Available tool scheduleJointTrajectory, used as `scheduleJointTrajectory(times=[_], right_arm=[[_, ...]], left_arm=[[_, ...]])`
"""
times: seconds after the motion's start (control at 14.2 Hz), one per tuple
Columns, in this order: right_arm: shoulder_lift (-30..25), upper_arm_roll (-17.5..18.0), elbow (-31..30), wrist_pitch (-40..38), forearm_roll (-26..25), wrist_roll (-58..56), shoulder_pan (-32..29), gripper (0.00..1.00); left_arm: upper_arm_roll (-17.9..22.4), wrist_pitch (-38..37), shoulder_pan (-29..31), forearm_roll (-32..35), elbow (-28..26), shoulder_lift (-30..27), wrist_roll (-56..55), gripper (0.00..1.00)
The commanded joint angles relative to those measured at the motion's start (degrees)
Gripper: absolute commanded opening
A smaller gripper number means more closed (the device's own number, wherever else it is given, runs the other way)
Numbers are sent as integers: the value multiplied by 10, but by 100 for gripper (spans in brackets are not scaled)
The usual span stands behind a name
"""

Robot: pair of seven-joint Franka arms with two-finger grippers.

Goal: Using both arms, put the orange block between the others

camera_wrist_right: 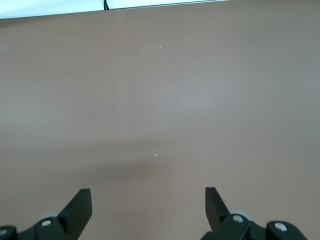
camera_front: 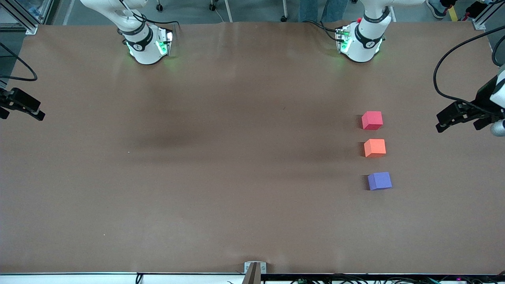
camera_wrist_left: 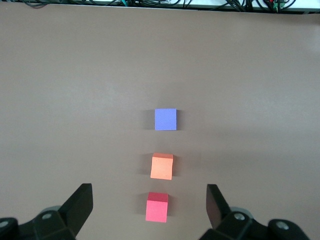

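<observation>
Broadly, the scene is filled by a wide counter covered in a smooth, matte brown sheet with faint creases and soft shadows. Two white, glossy jointed arms with black joint bands are mounted on green-lit bases along the counter's edge farthest from the front camera. Both arms are drawn aside and wait. The left claw, black and angular, is held in the air at the left arm's end of the counter, its fingers spread wide and nothing held; the right claw is held likewise at the right arm's end, wide open and empty.

Three small matte cubes with crisp edges are set in a row near the left arm's end, each apart from its neighbour. The red-pink cube lies farthest from the front camera, the purple-blue cube nearest. The orange block is seen resting on the counter between them, slightly turned.
</observation>
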Motion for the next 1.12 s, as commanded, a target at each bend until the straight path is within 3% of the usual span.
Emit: scheduleJointTrajectory(times=[0.0,0.21,1.05], right_arm=[[-3,4,-1,2,-5,1,-5,100],[-3,5,-1,-4,-5,0,-3,100],[-3,4,-1,2,-3,2,-10,100]], left_arm=[[-55,-12,47,-6,5,-7,12,100],[-72,-12,67,-8,5,-15,21,100],[-68,-75,56,-23,5,-31,40,100]])
